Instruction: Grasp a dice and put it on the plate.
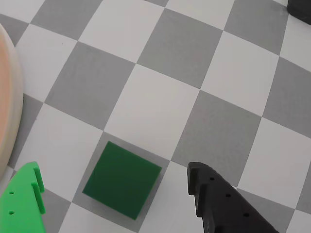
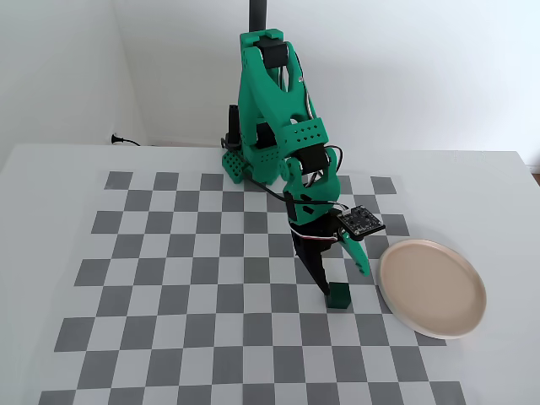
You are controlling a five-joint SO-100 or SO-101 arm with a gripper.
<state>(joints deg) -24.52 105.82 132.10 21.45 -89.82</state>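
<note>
The dice (image 1: 122, 180) is a plain dark green cube that rests on a grey square of the checkerboard. In the wrist view it lies between my two fingers, apart from both. My gripper (image 1: 114, 177) is open, with a bright green finger (image 1: 26, 199) at the left and a black finger (image 1: 214, 199) at the right. In the fixed view the dice (image 2: 340, 295) sits under my gripper (image 2: 344, 280). The plate (image 2: 432, 288) is beige-pink with a cream rim and lies just right of the dice. Its rim (image 1: 10, 116) shows at the wrist view's left edge.
The green arm (image 2: 274, 118) stands at the back of the checkerboard mat (image 2: 169, 278) on a white table. A small camera board (image 2: 361, 221) hangs at the wrist. A dark object (image 1: 300, 9) sits at the wrist view's top right corner.
</note>
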